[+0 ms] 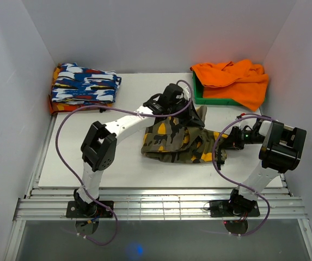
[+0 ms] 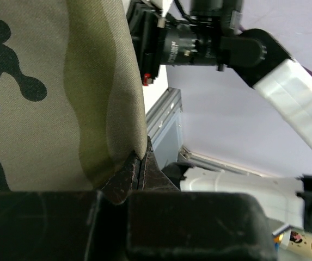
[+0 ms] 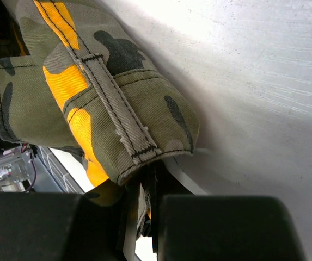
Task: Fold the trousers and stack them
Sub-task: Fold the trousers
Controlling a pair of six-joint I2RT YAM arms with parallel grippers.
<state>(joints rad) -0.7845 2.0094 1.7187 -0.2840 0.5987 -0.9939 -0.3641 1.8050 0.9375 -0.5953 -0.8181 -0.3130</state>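
Note:
The camouflage trousers (image 1: 172,142) lie bunched in the middle of the white table (image 1: 73,165), olive with black and orange-yellow blotches. My left gripper (image 1: 195,115) is at their far right corner, where a flap of cloth stands up. In the left wrist view its jaws (image 2: 140,160) are shut, with a fold of the trousers (image 2: 52,98) pinched at the tips. My right gripper (image 1: 221,149) is at the near right edge of the heap. In the right wrist view it (image 3: 150,179) is shut on the trousers (image 3: 117,103) just below a belt loop, close above the table.
A folded blue-white-red patterned garment (image 1: 85,84) lies at the back left corner. An orange cloth (image 1: 234,79) drapes over a green bin (image 1: 221,99) at the back right. White walls enclose three sides. A metal rail (image 1: 156,206) runs along the near edge.

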